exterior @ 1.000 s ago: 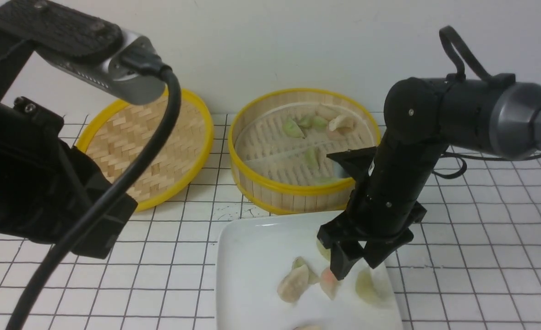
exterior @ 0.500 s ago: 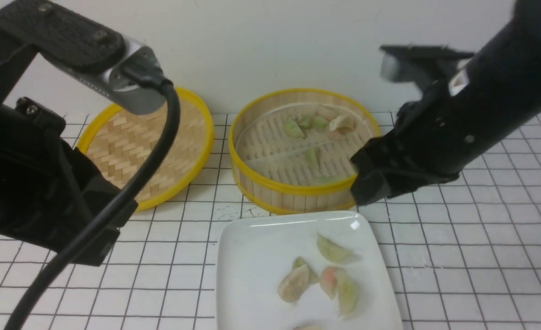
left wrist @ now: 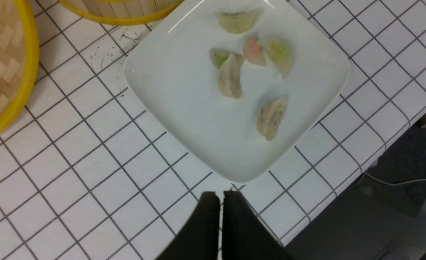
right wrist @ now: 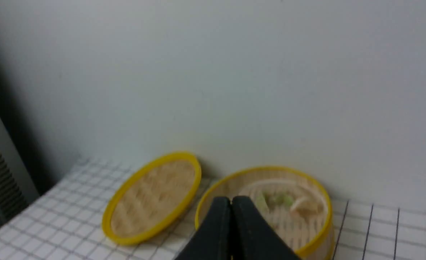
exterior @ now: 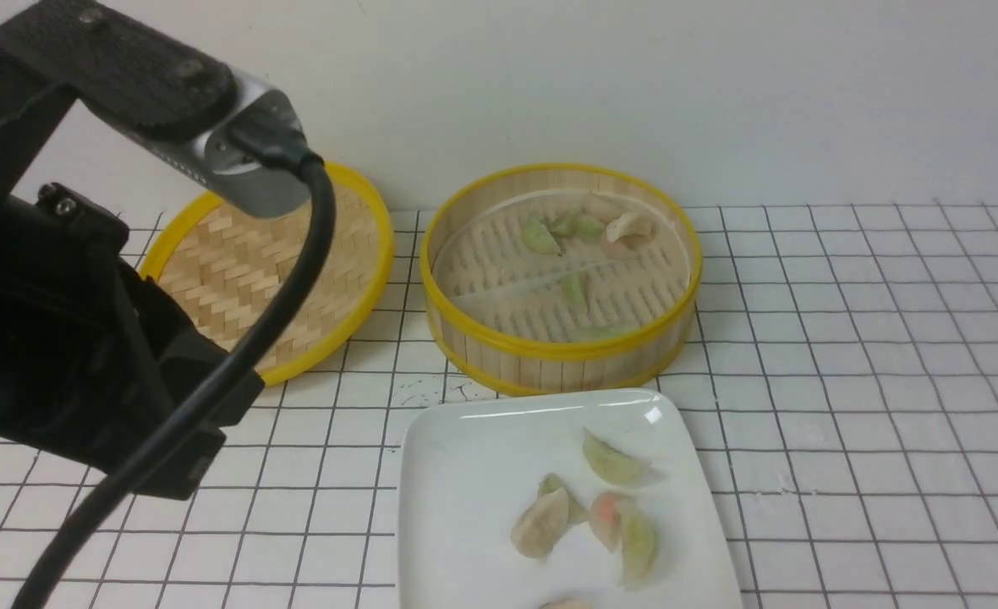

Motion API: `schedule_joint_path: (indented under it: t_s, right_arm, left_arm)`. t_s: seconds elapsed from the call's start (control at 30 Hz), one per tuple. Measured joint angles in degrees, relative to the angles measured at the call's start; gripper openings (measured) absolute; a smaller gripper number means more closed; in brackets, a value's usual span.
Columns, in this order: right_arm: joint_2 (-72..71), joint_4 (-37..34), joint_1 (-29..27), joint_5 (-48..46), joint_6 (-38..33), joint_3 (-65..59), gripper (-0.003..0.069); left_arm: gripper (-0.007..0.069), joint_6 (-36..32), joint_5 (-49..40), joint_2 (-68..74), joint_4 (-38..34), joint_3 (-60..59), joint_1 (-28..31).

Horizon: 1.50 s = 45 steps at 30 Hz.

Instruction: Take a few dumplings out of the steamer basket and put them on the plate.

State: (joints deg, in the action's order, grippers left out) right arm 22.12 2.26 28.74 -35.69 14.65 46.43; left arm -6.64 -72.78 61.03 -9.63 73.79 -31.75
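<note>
The steamer basket stands at the back of the tiled table with several dumplings on its slatted floor. In front of it lies the white plate with several dumplings on it, green, beige and one pinkish. My left gripper hangs above the table just off a corner of the plate, shut and empty. My right gripper is shut and empty, raised and facing the basket. The right arm is out of the front view.
The flat woven lid lies left of the basket. My left arm and its cable fill the front view's left side. A wall stands right behind basket and lid. The table's edge runs close to the plate.
My right gripper rose off the plate, swung away out of the front view and shut. A green dumpling it was beside now lies against the pinkish one. The left arm barely moved.
</note>
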Motion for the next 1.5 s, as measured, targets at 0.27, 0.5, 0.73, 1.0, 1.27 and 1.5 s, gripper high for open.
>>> schedule_joint_path:
  t_s: [0.27,0.5,0.73,1.0,1.27,1.5]
  right_arm:
    - [-16.08,9.30,0.00,14.32,5.79,-17.23,-0.0013]
    - [-16.50,10.95,0.00,18.76,6.32,-18.31,-0.0013]
    - [-16.50,11.09,0.00,18.76,6.32,-18.31,-0.0013]
    - [-16.50,11.15,0.00,18.82,6.32,-18.31,-0.0013]
    - [-16.50,11.15,0.00,18.87,6.34,-18.31,-0.0013]
    - [-16.50,11.15,0.00,18.87,6.34,-18.31,-0.0013]
  left_arm:
    - [-0.0006,0.63,2.78,-0.08,-2.36,-0.82,0.00]
    - [-0.0006,2.04,10.23,-6.62,-4.74,-9.05,0.00]
    - [-0.0006,2.56,26.53,-25.85,-5.32,-24.10,0.00]
    - [-0.0006,2.56,29.22,-37.38,-5.55,-27.33,0.00]
    - [-0.0006,2.48,27.95,-39.56,-5.61,-27.33,0.00]
    - [-0.0006,0.67,33.47,-39.93,-1.40,-31.26,0.17]
